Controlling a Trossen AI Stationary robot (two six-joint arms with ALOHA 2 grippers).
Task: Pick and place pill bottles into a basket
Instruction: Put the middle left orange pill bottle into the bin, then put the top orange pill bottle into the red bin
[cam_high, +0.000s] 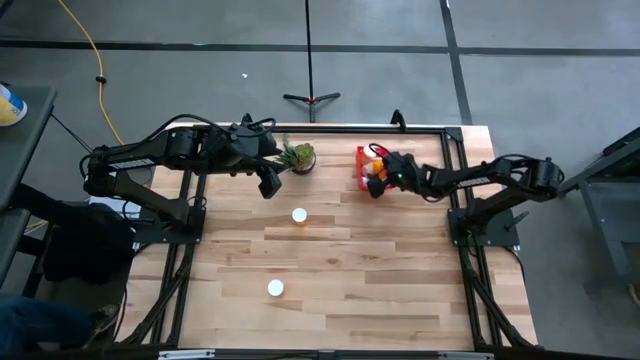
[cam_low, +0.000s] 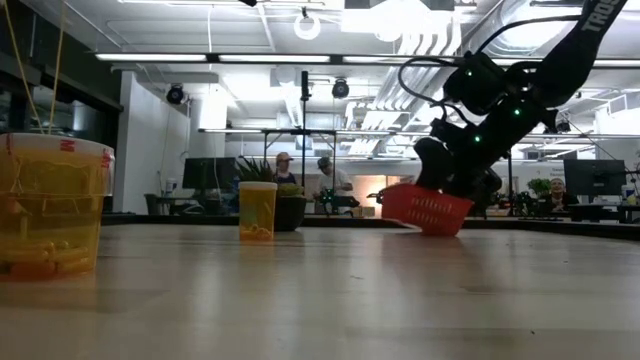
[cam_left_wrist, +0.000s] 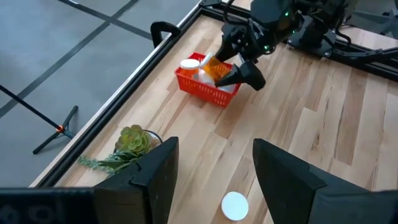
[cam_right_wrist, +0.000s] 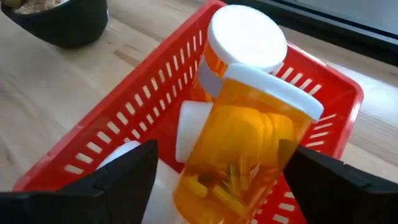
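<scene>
The red basket (cam_high: 362, 165) stands at the far side of the table, right of the middle, and also shows in the left wrist view (cam_left_wrist: 205, 87). My right gripper (cam_high: 378, 180) is over it, open. An orange pill bottle (cam_right_wrist: 242, 149) with a white cap leans tilted between its fingers, lower end down in the basket. Another bottle (cam_right_wrist: 245, 40) stands upright behind it, and more white caps (cam_right_wrist: 186, 130) lie in the basket. Two bottles stand upright on their bases on the table (cam_high: 299, 216) (cam_high: 275, 288). My left gripper (cam_high: 268, 182) hovers open, on the far side of the first. My right gripper's fingers stand on either side of the tilted bottle's body (cam_right_wrist: 273, 155). One finger (cam_right_wrist: 311, 174) is close against it and I cannot tell whether it touches. The other finger (cam_right_wrist: 130, 174) stands apart from it.
A small green potted plant (cam_high: 300, 157) stands left of the basket, close to my left gripper. The black table frame (cam_high: 450, 135) runs behind and beside the basket. The low view shows the two standing bottles (cam_low: 50, 205) (cam_low: 257, 210) and people far off in the room.
</scene>
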